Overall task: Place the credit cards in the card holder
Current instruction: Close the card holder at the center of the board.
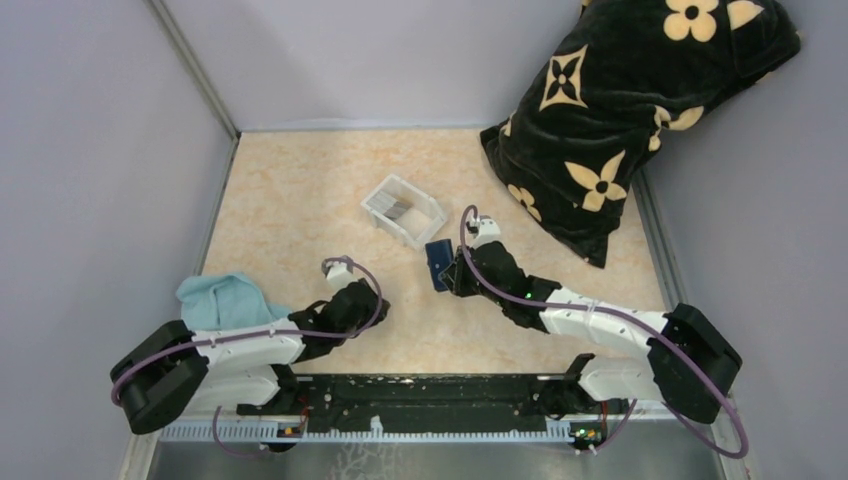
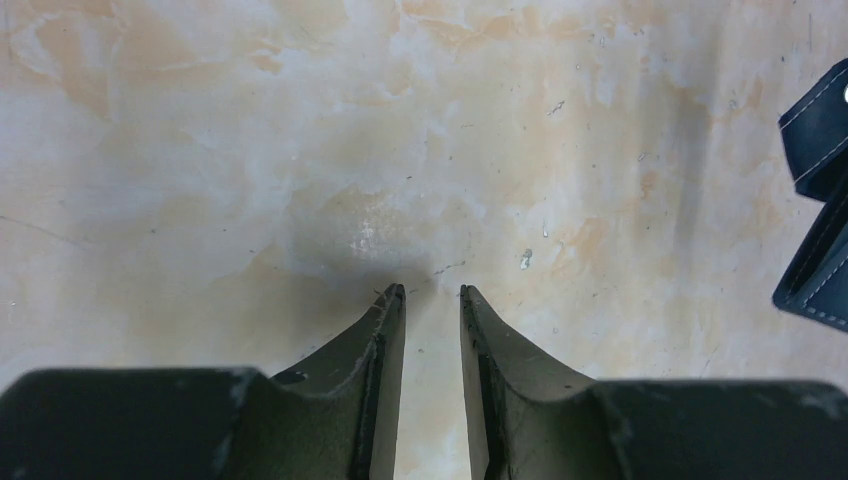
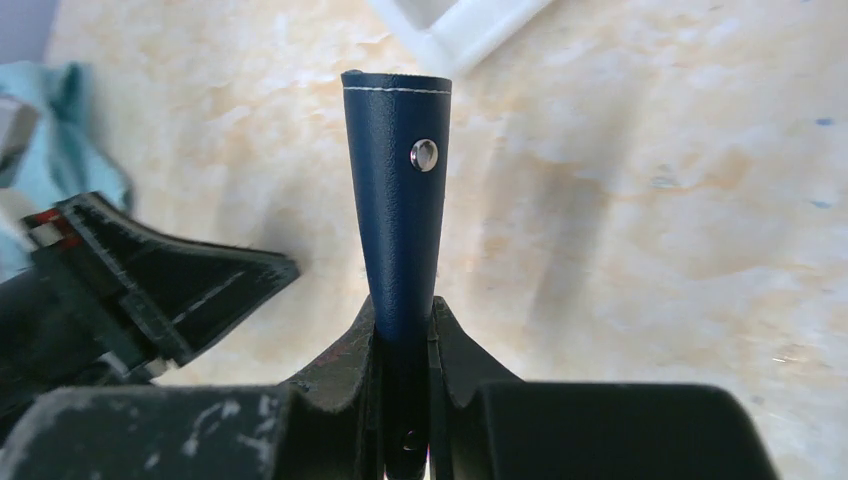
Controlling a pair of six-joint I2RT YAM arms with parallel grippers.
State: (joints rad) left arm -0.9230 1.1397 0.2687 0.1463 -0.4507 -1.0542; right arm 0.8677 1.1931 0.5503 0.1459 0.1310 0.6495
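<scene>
Centrally, a white tray (image 1: pixel 388 224) is seen beside the wallet (image 1: pixel 437 265) clamped in the right pincer (image 3: pixel 403 312); the left pincer (image 2: pixel 432 292) is slightly parted, empty.

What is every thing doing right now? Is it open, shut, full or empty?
Left pincer: open a little, holding nothing.
Right pincer: shut, gripping.
Wallet: pinched at one edge by that pincer, sticking out of it.
Tray: upright, not empty.
Cards: lying in the tray, not in the wallet yet.
Cloth: crumpled.
Pillow: leaning in the back corner.
</scene>
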